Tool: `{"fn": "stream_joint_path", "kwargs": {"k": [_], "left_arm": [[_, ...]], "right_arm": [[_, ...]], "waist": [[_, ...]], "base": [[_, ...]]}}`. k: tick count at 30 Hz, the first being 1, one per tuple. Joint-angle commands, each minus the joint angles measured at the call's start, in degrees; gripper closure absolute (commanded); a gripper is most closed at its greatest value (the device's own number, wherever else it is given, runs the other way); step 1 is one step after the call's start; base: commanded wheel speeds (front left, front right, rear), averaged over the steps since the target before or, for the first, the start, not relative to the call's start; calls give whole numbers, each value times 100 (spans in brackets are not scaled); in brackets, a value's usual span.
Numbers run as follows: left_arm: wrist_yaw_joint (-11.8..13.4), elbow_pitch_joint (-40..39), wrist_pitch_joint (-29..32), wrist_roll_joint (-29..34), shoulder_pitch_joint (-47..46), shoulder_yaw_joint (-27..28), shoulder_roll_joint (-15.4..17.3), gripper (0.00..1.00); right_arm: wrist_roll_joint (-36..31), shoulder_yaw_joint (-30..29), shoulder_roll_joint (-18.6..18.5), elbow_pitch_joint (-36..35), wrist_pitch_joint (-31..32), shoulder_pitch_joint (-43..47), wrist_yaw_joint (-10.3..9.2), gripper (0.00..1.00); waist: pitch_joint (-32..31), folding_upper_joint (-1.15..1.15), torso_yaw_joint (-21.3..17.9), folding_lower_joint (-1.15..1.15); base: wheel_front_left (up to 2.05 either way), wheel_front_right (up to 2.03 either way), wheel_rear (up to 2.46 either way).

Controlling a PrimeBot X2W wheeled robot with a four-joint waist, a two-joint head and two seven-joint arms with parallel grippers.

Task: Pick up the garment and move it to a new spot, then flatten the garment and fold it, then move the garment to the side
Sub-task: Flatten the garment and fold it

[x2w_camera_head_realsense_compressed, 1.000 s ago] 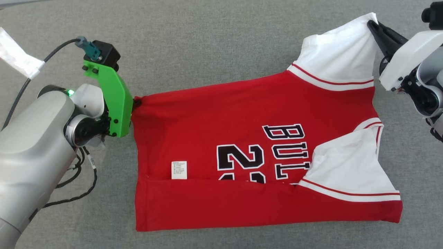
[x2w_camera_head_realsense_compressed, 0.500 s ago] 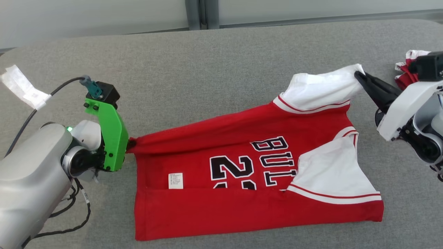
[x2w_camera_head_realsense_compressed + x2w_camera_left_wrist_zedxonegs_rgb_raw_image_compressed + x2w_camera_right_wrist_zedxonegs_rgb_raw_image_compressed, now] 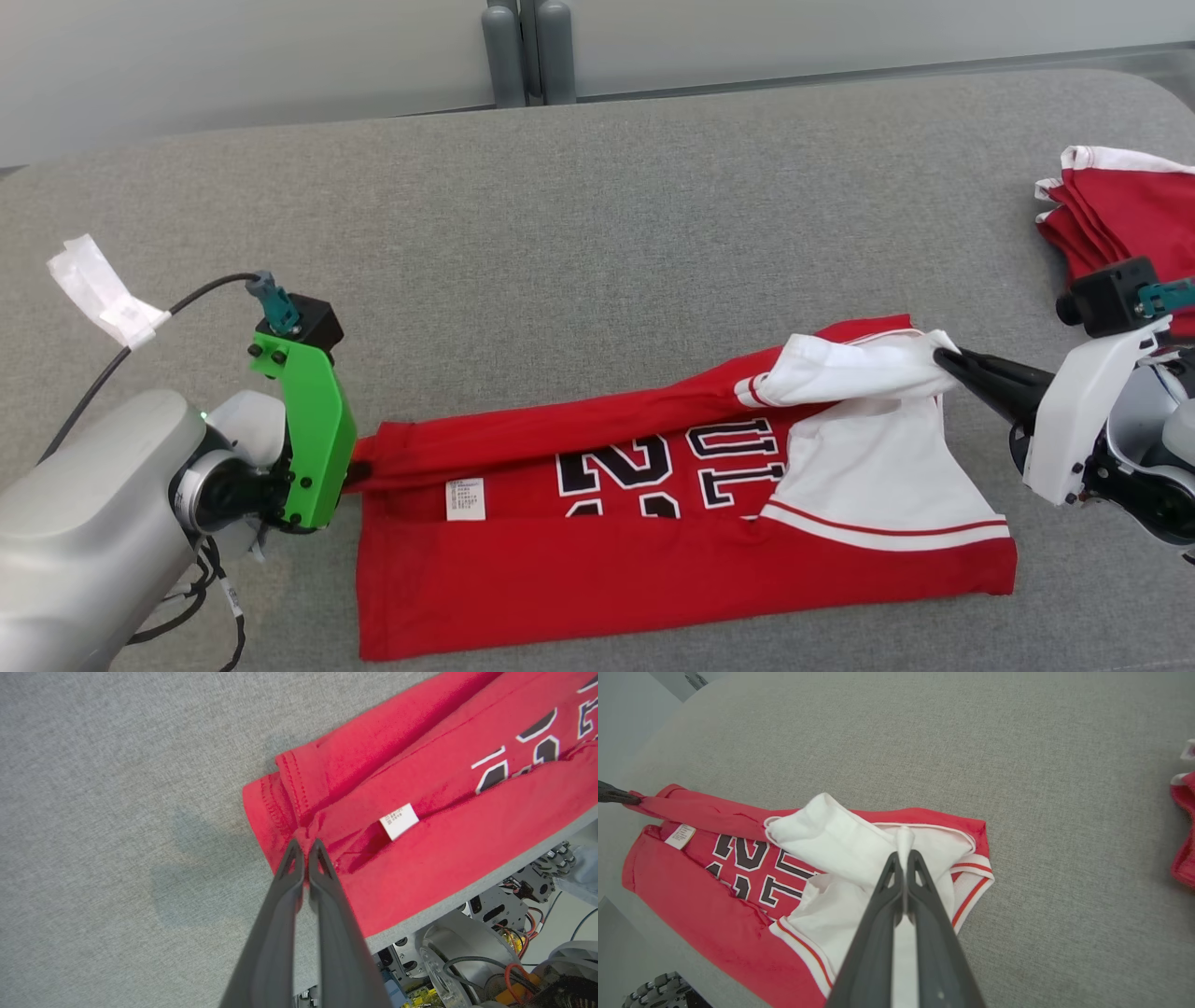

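Lying flat along its near half, the red jersey-style shirt with white red-striped sleeves and black white-outlined lettering [image 3: 653,569] rests on the near middle of the grey fabric-covered surface [image 3: 607,233]. Its near edge is folded up over the lower part of the number, and a small white label [image 3: 465,498] shows just above that fold. The far edge is raised in a ridge between two held points. The left end effector [image 3: 306,845], fingers pressed together, pinches the hem corner at the shirt's left end. The right end effector [image 3: 903,856], likewise closed, pinches the far white sleeve, held above the other sleeve. A green bracket [image 3: 313,429] sits on the left wrist. Well apart at the far right lies a folded red piece with white trim [image 3: 1130,201]. A strip of white tape [image 3: 98,289] lies at the far left.
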Motion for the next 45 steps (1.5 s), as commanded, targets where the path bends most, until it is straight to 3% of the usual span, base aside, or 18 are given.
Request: {"fn": "stream_joint_path", "kwargs": {"k": [1, 15, 17, 18, 19, 20, 21, 22, 30, 35, 39, 45], "left_arm": [[54, -36, 45, -36, 105, -17, 54, 100], [144, -234, 55, -26, 336, -132, 76, 99], [131, -217, 77, -22, 380, -160, 79, 64], [126, -212, 80, -18, 388, -168, 83, 51], [119, -210, 78, -13, 392, -175, 85, 0], [115, -205, 74, -13, 394, -177, 86, 0], [110, -200, 66, -12, 401, -181, 87, 0], [105, -197, 64, -11, 410, -184, 90, 0], [111, -207, 43, -35, 453, -166, 210, 0], [145, -314, -136, -75, 519, -65, 350, 0], [191, -526, -697, 137, 501, 124, 515, 0], [555, -985, -2161, 576, 693, 566, 678, 0]], "right_arm": [[50, 26, -63, -4, 48, 86, -6, 100], [113, 216, -69, -121, 542, 425, -7, 100], [115, 232, -76, -153, 624, 518, -7, 100], [117, 240, -77, -176, 669, 545, -7, 100], [129, 242, -83, -193, 728, 583, -7, 100], [128, 242, -92, -212, 780, 616, -7, 82], [85, 246, -107, -229, 852, 649, -7, 35], [60, 250, -117, -234, 921, 689, -7, 0], [61, 258, -294, -384, 1293, 954, -7, 0], [90, 242, -487, -499, 1165, 1061, -7, 0], [119, 5, -597, -485, 509, 1040, -7, 0], [-143, -701, -600, -63, -1090, 1090, -8, 0]], "waist": [[-22, 0, -12, 0], [-79, 0, -19, 0], [-104, 0, -18, 0], [-112, 0, -18, 0], [-123, 0, -17, 0], [-133, 0, -16, 0], [-148, 0, -16, 0], [-160, 0, -16, 0], [-429, 0, -12, 0], [-708, 0, -4, 0], [-888, 0, 8, 0], [-1011, 0, 57, 0]], "base": [[0, 0, 0], [0, 0, 0], [0, 0, 0], [0, 0, 0], [0, 0, 0], [0, 0, 0], [0, 0, 0], [0, 0, 0], [0, 0, 0], [0, 0, 0], [0, 0, 0], [0, 0, 0]]}}
